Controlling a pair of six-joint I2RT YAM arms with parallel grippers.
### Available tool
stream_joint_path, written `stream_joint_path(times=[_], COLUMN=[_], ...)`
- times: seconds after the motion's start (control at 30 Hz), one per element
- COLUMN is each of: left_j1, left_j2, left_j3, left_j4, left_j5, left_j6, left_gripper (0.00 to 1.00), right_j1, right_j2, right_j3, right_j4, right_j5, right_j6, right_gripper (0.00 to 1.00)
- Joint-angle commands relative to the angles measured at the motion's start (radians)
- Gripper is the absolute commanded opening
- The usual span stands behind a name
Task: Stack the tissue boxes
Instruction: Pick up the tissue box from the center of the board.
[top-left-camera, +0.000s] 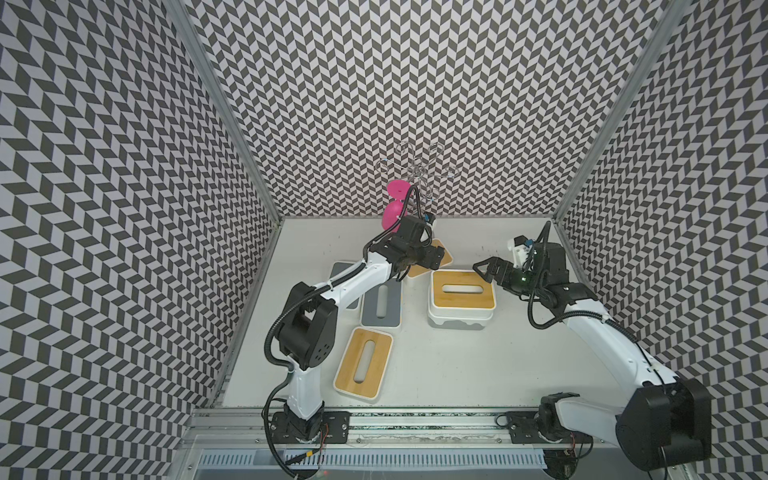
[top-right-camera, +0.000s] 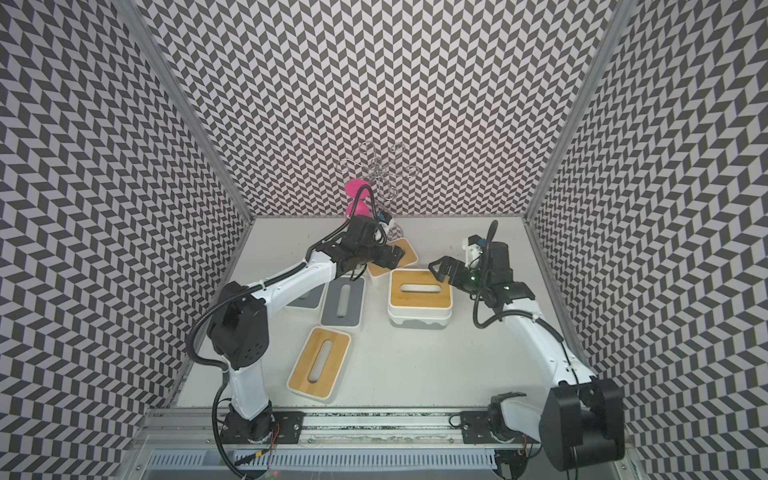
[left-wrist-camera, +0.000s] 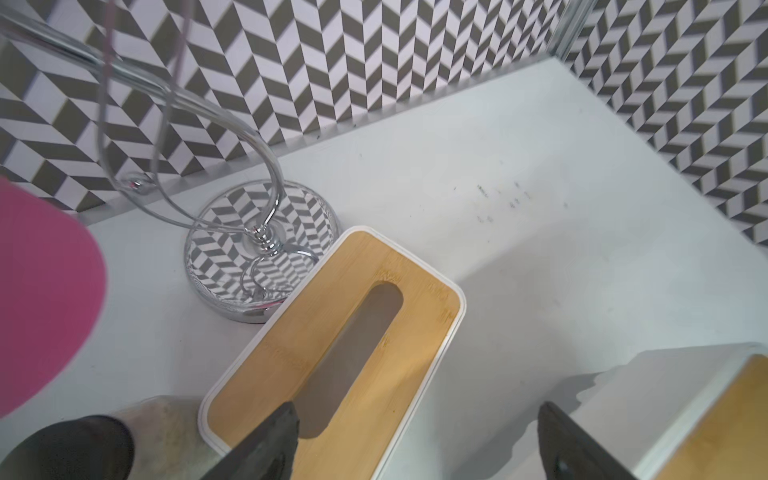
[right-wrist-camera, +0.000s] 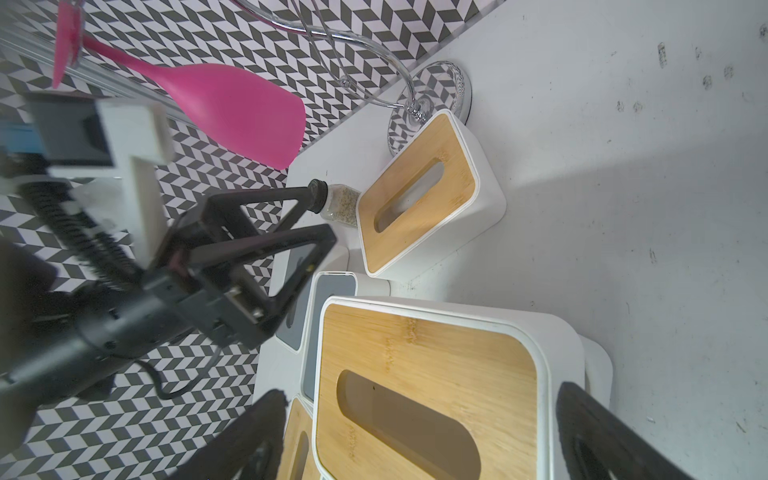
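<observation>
1. left wrist view: my left gripper (left-wrist-camera: 417, 415) is released, jaws wide and empty, low over the far bamboo box (left-wrist-camera: 419, 332). one finger (left-wrist-camera: 270, 440) hangs above the lid beside the slot. the other is out past the long side of the box, toward the stack.
2. this box lies flat on the table (left-wrist-camera: 540, 208), under and ahead of my left gripper. beyond my fingertips its far end is just beside the base of the chrome stand (left-wrist-camera: 232, 249). the small jar (right-wrist-camera: 338, 203) stands just beside its near corner.
3. my right gripper (right-wrist-camera: 419, 392) is released too, one jaw on each side of the top box (right-wrist-camera: 436, 345) of the stack. this bamboo box sits on a white box (top-left-camera: 457, 318). i do not see the jaws pressing it.
4. the step in hand, as i judge it, is to take the far bamboo box for the stack. a grey box (top-left-camera: 381, 305), a second grey box (top-left-camera: 338, 270) and a near bamboo box (top-left-camera: 363, 359) wait behind my left gripper, along my arm.
5. the next move calls for a small shift sideways, so both jaws pass outside the long sides. then i go down, close, and lift straight, away from the stand and the jar. my right gripper should first leave the top of the stack free.
</observation>
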Motion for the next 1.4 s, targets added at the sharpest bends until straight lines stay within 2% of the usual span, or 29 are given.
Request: stream_joint_path(times=[0.0,0.27,0.53,0.83,1.03,1.37], left_j1=[-0.008,-0.017,-0.001,0.023,0.024,0.021], left_j2=[0.042,0.167,0.161,0.239,0.256,0.238], left_j3=[0.053,0.148,0.18,0.293,0.285,0.208], left_j4=[-0.084,-0.171,-0.156,-0.227,-0.225,-0.19], left_j5=[-0.001,0.003,-0.015,-0.004,0.036,0.073], left_j6=[0.105,0.179,0.178,0.239,0.273,0.292], left_gripper=[0.89,0.87,0.85,0.84,0.83,0.76], right_j1=[0.001,-0.005,-0.005,-0.006,-0.005,-0.005], right_j2=[-0.023,-0.02,-0.016,-0.02,-0.045,-0.065], right_j3=[0.018,0.01,-0.003,-0.046,-0.081,-0.088], right_j4=[0.03,0.046,0.057,0.057,0.041,0.026], right_j5=[0.013,0.0,-0.011,-0.046,-0.093,-0.062], right_j6=[-0.008,-0.005,0.002,0.015,0.027,0.023], right_gripper=[0.99,0.99,0.99,0.99,0.99,0.99])
